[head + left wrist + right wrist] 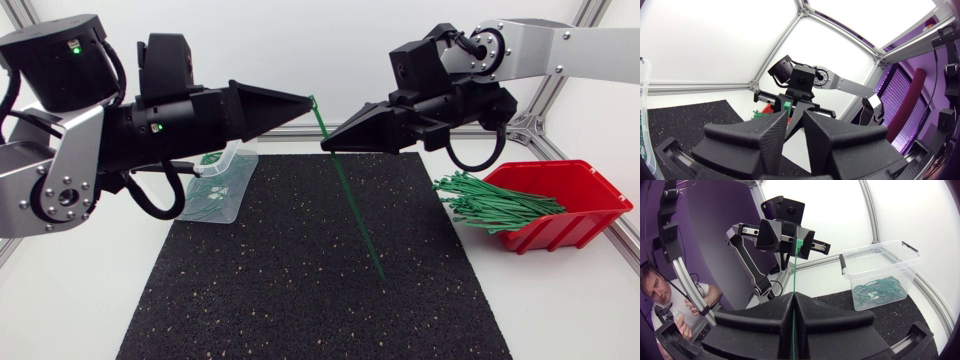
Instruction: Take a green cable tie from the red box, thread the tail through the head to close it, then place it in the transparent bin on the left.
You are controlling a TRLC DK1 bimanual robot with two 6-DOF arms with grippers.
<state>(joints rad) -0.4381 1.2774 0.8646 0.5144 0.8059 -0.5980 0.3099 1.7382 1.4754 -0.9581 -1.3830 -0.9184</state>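
Hanging over the black mat (300, 290), one green cable tie (350, 195) slants down toward the mat's middle. Whether its lower tip touches the mat cannot be told. Both arms meet above the mat's far edge. The left pincer (305, 100) is clenched on the tie's upper end. The right pincer (328, 145), just below it, is clamped on the strap a little further down. In the right wrist view the strap runs straight from between its pressed-together fingers (765, 317) up to the left pincer.

Off the mat's right edge, on the white bench (560, 310), sits the red box (580, 185), with a bundle of green ties (490, 200) spilling over its front toward the mat. At the mat's far left corner stands the transparent bin (240, 170), holding a few looped ties (875, 289).
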